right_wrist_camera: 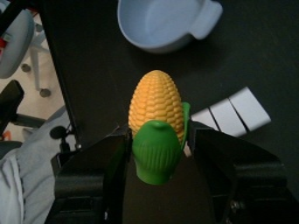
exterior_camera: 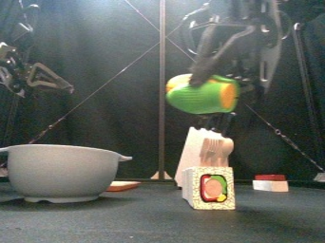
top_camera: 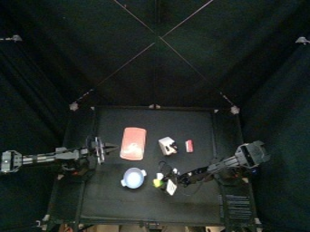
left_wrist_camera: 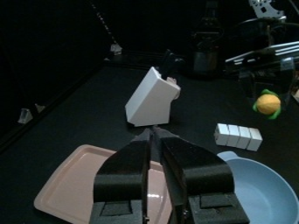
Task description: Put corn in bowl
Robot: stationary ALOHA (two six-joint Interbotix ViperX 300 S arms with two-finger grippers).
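The corn, yellow with a green end, hangs in the air above the table, and my right gripper is shut on its green end. From above, the corn sits just right of the pale blue-white bowl. The bowl stands low at the front left, and in the right wrist view the bowl lies beyond the corn's tip. My left gripper is shut on nothing and hovers over the salmon-red oblong, with the bowl beside it.
A white wedge and a small white block stand past the bowl. The salmon-red oblong, a white piece and a small red block lie mid-table. A picture block stands near the front.
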